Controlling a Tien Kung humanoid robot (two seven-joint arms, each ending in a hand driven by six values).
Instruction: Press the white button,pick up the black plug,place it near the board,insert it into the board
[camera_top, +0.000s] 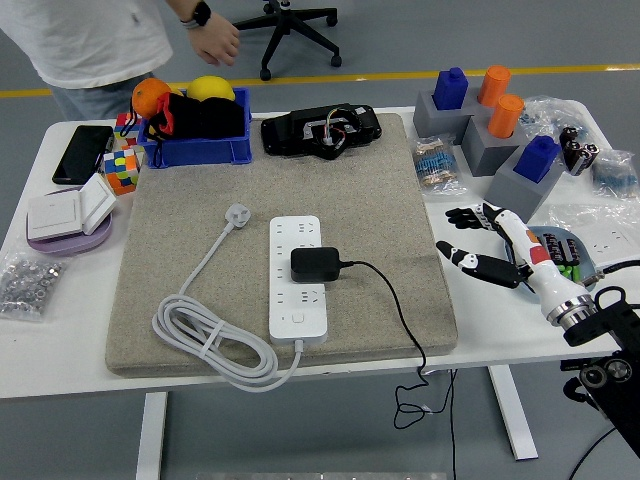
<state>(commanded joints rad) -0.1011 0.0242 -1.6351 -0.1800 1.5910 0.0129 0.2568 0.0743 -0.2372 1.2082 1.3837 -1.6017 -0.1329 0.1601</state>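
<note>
Black plug (315, 264) sits in white board (298, 278); right hand (490, 247) fingers released.

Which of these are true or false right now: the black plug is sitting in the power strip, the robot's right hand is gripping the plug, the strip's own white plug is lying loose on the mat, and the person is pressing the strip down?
1. The black plug sits on the white power strip. True.
2. The right hand grips the plug. False: it is open, off the mat's right side, holding nothing.
3. The strip's white plug lies loose on the grey mat. True.
4. The person presses the strip down. False: the person's hand is raised beyond the table's far edge.
</note>
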